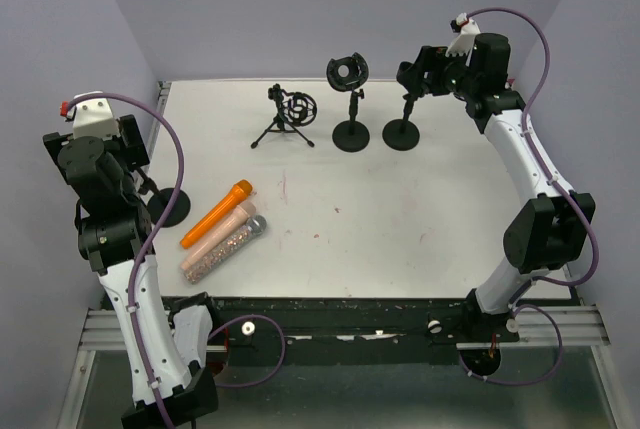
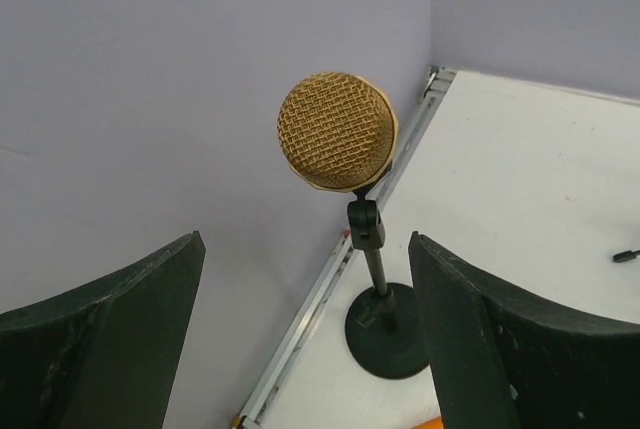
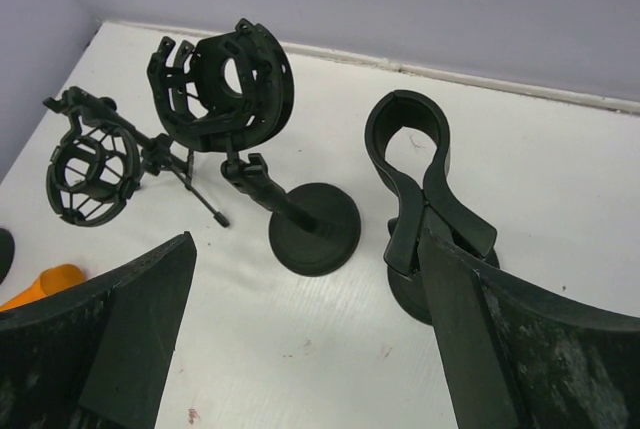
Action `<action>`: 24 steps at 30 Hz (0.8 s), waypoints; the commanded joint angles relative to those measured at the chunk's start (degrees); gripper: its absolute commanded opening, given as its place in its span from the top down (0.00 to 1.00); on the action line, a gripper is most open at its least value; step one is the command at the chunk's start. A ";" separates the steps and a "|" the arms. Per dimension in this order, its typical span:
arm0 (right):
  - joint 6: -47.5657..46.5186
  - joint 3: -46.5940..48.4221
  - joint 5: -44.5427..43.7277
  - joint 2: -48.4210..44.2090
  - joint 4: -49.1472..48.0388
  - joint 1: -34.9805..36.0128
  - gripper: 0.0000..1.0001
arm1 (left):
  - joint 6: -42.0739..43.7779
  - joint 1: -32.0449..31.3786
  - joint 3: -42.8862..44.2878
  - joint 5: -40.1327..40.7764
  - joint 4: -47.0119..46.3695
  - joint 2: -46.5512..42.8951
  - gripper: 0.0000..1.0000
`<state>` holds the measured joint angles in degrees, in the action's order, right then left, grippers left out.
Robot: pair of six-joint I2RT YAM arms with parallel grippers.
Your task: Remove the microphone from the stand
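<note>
A microphone with a gold mesh head sits in a black round-base stand by the left wall. My left gripper is open and empty, its fingers apart on either side of the stand and short of the microphone. In the top view my left gripper hides the microphone, and only the stand's base shows. My right gripper is open and empty at the back right, above an empty clip stand; it also shows in the right wrist view.
Three loose microphones lie at the left-centre of the table: orange, pink and glittery with a grey head. At the back stand a tripod with a shock mount, a round-base shock mount stand and the clip stand.
</note>
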<state>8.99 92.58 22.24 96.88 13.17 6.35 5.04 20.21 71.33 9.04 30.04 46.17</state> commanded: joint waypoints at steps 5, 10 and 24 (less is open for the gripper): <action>3.66 1.55 5.88 1.64 -0.95 -0.11 0.00 | 3.75 0.45 -5.92 3.72 -9.46 4.37 0.15; 4.01 2.52 6.24 1.65 -0.69 -0.11 0.01 | 2.35 0.54 -11.55 1.95 -12.19 5.94 0.23; 3.23 1.21 6.85 -0.37 2.39 -0.11 0.03 | 3.13 0.45 -18.51 -4.90 -29.78 14.56 0.60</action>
<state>12.62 93.65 28.18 97.91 13.45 6.37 6.68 20.29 54.17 8.64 7.66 59.29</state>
